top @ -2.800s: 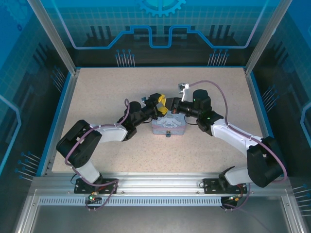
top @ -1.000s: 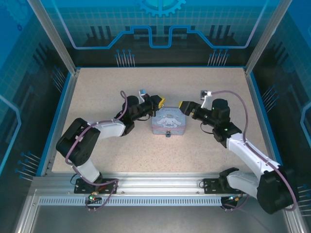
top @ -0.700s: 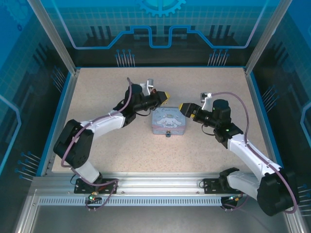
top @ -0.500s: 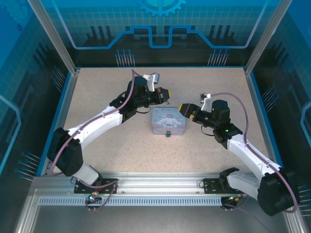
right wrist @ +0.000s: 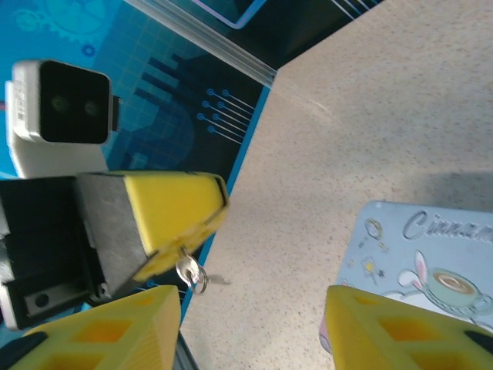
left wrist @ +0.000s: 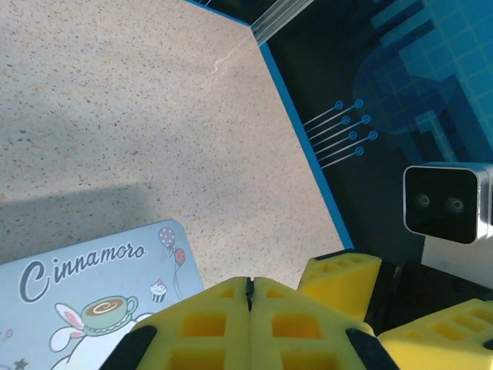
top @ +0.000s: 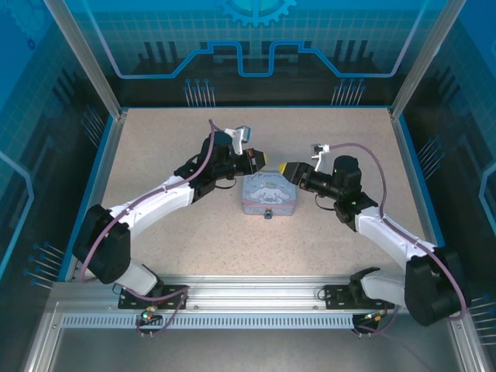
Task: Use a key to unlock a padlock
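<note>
Metal key (right wrist: 189,274) half-hidden, left pincer (left wrist: 249,288) clamped

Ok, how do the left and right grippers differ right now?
The left gripper is shut, pads pressed together; the right gripper stands open, fingers apart. The left gripper pinches a small metal key at its tips; the right gripper holds nothing. Both have yellow pads and face each other by the box's far edge.

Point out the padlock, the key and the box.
padlock (top: 267,213): top view, its dark body.
key (right wrist: 189,274): right wrist view, its shiny metal part.
box (left wrist: 81,304): left wrist view, its printed lid.
</note>
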Robot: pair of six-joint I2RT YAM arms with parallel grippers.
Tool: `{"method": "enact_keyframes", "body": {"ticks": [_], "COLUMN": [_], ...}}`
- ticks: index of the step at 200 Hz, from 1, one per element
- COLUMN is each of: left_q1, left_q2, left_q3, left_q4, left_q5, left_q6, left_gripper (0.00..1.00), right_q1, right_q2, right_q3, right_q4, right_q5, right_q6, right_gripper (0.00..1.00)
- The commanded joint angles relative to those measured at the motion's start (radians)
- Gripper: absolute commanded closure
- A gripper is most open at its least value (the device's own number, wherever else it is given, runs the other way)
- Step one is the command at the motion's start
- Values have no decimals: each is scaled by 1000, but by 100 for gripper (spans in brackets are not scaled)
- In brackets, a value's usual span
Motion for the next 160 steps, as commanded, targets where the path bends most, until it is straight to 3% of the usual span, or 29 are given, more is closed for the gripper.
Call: {"method": "enact_keyframes", "body": {"ticks": [1, 44, 89, 160], "left_q1": [-2, -9, -27, -43], "left_q2": [-16, -12, 12, 55], "left_q3": [-57, -155, -186, -182], "left_q4": [180, 400, 524, 595], "left_q5": [-10, -78, -138, -174], "left_q6": [-86, -201, -271, -317], "left_gripper": [100, 100, 100, 100], "right_q1": [11, 33, 64, 100], "right_q2": [60, 127, 179, 212], "right_q3": [28, 36, 43, 45], "right_q4": [180, 297, 388, 429], "right_q5": [-48, -45, -43, -28], "right_q6": [81, 158, 215, 236], "right_gripper": [50, 52, 53, 58]}}
